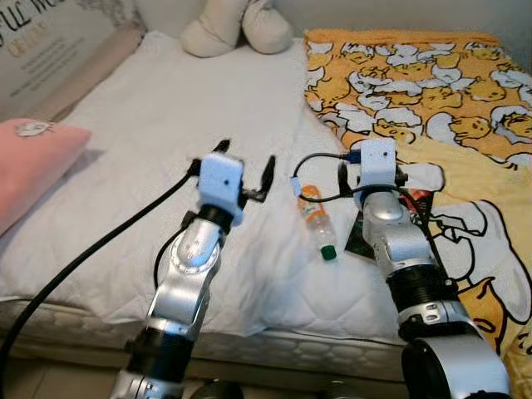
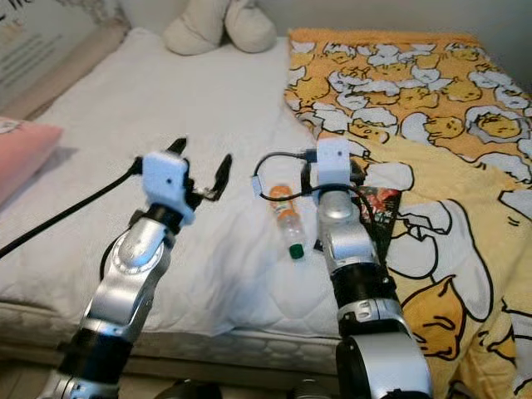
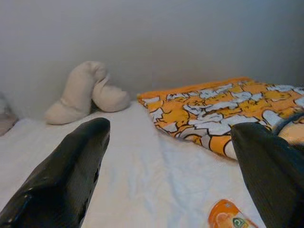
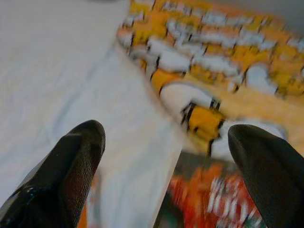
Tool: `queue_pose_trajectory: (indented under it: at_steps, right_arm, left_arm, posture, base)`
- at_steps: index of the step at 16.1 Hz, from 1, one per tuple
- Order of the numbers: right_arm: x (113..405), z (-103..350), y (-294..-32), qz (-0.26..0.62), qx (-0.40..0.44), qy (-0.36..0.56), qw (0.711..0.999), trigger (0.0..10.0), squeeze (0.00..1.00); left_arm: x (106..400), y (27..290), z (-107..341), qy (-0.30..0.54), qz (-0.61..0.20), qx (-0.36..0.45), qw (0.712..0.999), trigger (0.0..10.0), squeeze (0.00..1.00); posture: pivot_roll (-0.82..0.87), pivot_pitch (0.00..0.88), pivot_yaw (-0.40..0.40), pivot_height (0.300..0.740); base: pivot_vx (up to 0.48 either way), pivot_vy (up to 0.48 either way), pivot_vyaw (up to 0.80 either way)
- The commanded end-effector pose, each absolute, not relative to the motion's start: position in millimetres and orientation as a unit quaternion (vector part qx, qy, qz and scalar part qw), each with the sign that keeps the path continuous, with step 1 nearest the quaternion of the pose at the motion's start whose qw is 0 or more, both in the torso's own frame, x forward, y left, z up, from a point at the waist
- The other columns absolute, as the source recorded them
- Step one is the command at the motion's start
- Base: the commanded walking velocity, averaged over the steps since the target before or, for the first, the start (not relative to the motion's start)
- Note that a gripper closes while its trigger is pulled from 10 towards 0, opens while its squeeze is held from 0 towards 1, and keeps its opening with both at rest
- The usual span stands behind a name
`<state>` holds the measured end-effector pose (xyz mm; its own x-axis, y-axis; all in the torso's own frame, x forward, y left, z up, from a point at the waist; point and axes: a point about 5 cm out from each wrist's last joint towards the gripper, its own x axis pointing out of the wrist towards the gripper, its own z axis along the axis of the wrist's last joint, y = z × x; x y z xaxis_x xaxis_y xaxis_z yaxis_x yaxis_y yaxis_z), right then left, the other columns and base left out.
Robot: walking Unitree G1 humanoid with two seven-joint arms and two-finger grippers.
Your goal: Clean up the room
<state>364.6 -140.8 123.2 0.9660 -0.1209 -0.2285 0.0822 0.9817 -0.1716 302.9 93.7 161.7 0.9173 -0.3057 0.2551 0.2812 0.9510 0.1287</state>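
Observation:
A clear plastic bottle [image 1: 317,220] with an orange label and green cap lies on the white bed sheet [image 1: 166,125], between my two arms. My left gripper [image 1: 247,158] hovers open just left of the bottle, nothing between its fingers; the left wrist view catches the bottle's orange label [image 3: 230,217] beside one finger [image 3: 266,171]. A dark book with a red picture lies at the blanket's edge, partly under my right wrist. My right gripper [image 4: 166,128] stands open above the book [image 4: 213,199], blurred in the right wrist view.
An orange and yellow duck-print blanket [image 1: 432,75] covers the bed's right half. A beige plush toy [image 1: 237,25] sits at the head of the bed. A pink pillow [image 1: 29,158] lies at the left. The mattress edge [image 1: 274,341] runs right in front of me.

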Motion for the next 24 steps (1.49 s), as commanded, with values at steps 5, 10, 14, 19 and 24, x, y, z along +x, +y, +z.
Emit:
queue_pose_trajectory:
  at_steps: [5,10,14,19,24]
  right_arm:
    - [362,98,-132,-0.049,-0.046,0.182,0.981,10.0,0.00]
    - [361,83,-127,-0.031,-0.036,0.231,0.972,10.0,0.00]
    - [357,76,-116,-0.014,-0.027,0.252,0.967,10.0,0.00]
    - [359,84,-108,-0.003,-0.013,0.241,0.970,10.0,0.00]
    - [363,108,-94,0.020,-0.028,0.170,0.985,10.0,0.00]
  left_arm:
    - [282,82,197,-0.234,-0.180,0.069,0.953,10.0,0.00]
    - [269,98,151,-0.097,-0.206,0.081,0.970,10.0,0.00]
    - [263,142,156,-0.055,-0.251,0.088,0.962,10.0,0.00]
    - [251,126,168,-0.041,-0.333,0.069,0.939,10.0,0.00]
    - [248,120,168,-0.031,-0.342,0.064,0.937,10.0,0.00]
  posture:
    - [-0.12,0.117,0.078,0.731]
    - [-0.11,0.197,0.099,0.731]
    - [-0.10,0.238,0.102,0.731]
    - [-0.09,0.250,0.104,0.731]
    - [-0.09,0.250,0.099,0.731]
  base:
    - [0.000,0.000,0.00]
    - [0.000,0.000,0.00]
    - [0.000,0.000,0.00]
    - [0.000,0.000,0.00]
    - [0.000,0.000,0.00]
